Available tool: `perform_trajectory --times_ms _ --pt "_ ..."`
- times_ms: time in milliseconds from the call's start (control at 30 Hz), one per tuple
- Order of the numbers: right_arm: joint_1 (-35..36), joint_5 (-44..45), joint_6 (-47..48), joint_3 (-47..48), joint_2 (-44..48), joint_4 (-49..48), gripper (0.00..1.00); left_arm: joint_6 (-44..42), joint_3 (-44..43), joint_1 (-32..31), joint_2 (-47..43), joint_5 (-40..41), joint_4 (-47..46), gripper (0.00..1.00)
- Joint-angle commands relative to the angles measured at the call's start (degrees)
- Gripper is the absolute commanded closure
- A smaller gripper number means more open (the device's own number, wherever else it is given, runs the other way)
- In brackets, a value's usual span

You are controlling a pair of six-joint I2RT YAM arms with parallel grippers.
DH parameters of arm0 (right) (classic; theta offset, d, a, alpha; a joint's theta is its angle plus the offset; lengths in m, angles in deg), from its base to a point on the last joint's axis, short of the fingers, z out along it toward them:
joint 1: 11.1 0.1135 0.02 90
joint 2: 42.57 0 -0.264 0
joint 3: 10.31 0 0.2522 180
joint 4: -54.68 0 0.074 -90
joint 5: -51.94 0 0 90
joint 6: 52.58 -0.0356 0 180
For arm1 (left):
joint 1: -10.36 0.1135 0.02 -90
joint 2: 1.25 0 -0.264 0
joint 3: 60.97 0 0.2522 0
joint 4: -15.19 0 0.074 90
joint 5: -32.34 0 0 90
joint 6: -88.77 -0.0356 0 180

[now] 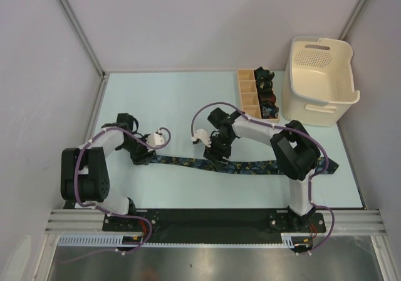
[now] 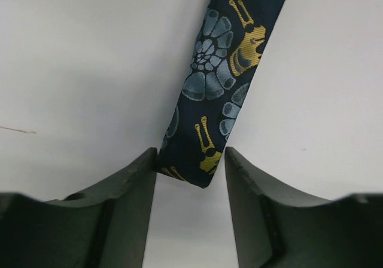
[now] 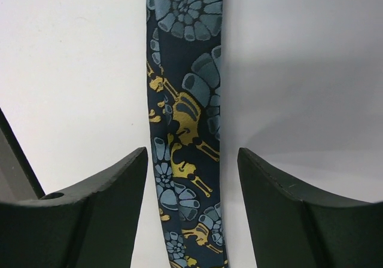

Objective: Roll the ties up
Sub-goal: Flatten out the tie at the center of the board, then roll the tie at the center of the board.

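Left gripper (image 2: 191,158) sits low at the near left of the table (image 1: 156,99), its jaws partly open and straddling the narrow end of the navy snail-and-rosette tie (image 1: 182,162). The tip touches one finger and stands clear of the other, so from where I stand nothing is properly held yet. To its right, the right gripper (image 3: 191,154) hovers over the middle of the same tie with jaws wide and the fabric running between them untouched. The tie lies flat in a long line from left to right, its far-right end passing under the right arm near its base. The worry I'd have is that off-centre tip: if the jaws shut as they stand, they may catch only a corner or nudge the end sideways, and the roll would start crooked or coned. With the middle not pinned, the smooth cloth could also drag along the table rather than wind up, and the stretch beneath the right arm might snag on its cable. Farther back on the right, a wooden divided box (image 1: 249,93) holds small dark rolled ties (image 1: 266,96), and a cream plastic basket (image 1: 326,99) stands just beside it. No brand, label or writing is readable anywhere.
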Motion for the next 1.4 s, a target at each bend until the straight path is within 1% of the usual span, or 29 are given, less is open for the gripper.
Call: perform_trajectory --times_ms 0,133,233,267,300,433,467,500,533,567,600,633,767,867,1033,1100,1133,1233,1367 --pt "-0.1 -1.29 -2.19 0.53 2.89 -2.79 0.34 -4.43 1.86 0.26 -4.65 -2.21 4.34 0.51" --pt "-0.71 -3.57 -7.19 2.55 1.92 -5.17 0.37 -3.37 2.65 0.44 -6.69 -3.27 5.05 0.51" --pt "-1.85 -6.65 -12.81 4.49 1.22 -7.71 0.38 -2.85 3.18 1.23 -7.21 -3.79 5.14 0.42" --pt "-2.03 -7.7 -14.48 4.93 0.96 -8.42 0.39 -2.93 3.36 1.58 -7.21 -3.8 4.7 0.33" --pt "-2.64 -8.41 -18.15 5.89 0.69 -9.82 0.4 -2.85 3.45 2.28 -7.04 -3.71 4.44 0.29" --pt "-3.09 -11.04 -26.87 6.95 0.34 -14.21 0.45 -3.2 4.06 3.34 -6.16 -3.18 3.03 0.27" --pt "-3.0 -11.83 -28.81 7.04 0.17 -15.88 0.51 -3.2 4.06 3.51 -6.07 -3.36 2.77 0.28" --pt "-2.83 -12.54 -30.57 7.13 -0.44 -16.68 0.53 -2.76 3.98 3.43 -5.98 -3.71 2.59 0.29" --pt "-2.74 -13.41 -34.41 7.04 -0.89 -17.38 0.56 -2.5 3.8 3.51 -5.98 -4.06 2.33 0.3" --pt "-2.65 -15.42 -36.19 6.95 -1.24 -18.61 0.61 -2.32 3.8 3.51 -6.16 -4.5 2.33 0.34" --pt "-2.56 -16.23 -38.12 6.78 -1.85 -19.4 0.62 -2.23 3.8 3.51 -6.25 -4.67 2.41 0.36" --pt "-2.47 -17.19 -41.01 6.52 -2.03 -20.11 0.67 -2.23 4.15 3.51 -6.86 -4.85 2.41 0.4" --pt "-1.77 -18.6 -45.6 6.42 -3.35 -23.27 0.76 -3.11 5.47 3.43 -9.05 -6.43 2.24 0.46" --pt "-1.33 -19.4 -49.38 6.34 -4.84 -25.29 0.79 -3.28 6.08 3.43 -10.37 -6.79 2.15 0.5" --pt "-0.28 -21.42 -54.92 6.07 -6.07 -29.77 0.79 -3.9 5.38 3.34 -12.66 -7.57 3.55 0.57" --pt "0.51 -22.38 -60.18 5.63 -6.87 -32.67 0.79 -3.02 4.5 2.81 -13.45 -8.1 4.17 0.6" --pt "0.6 -23.08 -61.16 5.37 -6.95 -33.29 0.79 -2.93 4.41 2.64 -13.54 -8.1 4.35 0.62" --pt "0.69 -24.67 -65.38 4.15 -7.13 -36.19 0.79 -2.32 3.89 1.76 -14.24 -8.63 4.87 0.63" --pt "1.04 -25.64 -68.46 3.0 -6.78 -39.96 0.79 1.36 2.31 -1.31 -15.56 -9.77 5.31 0.63"
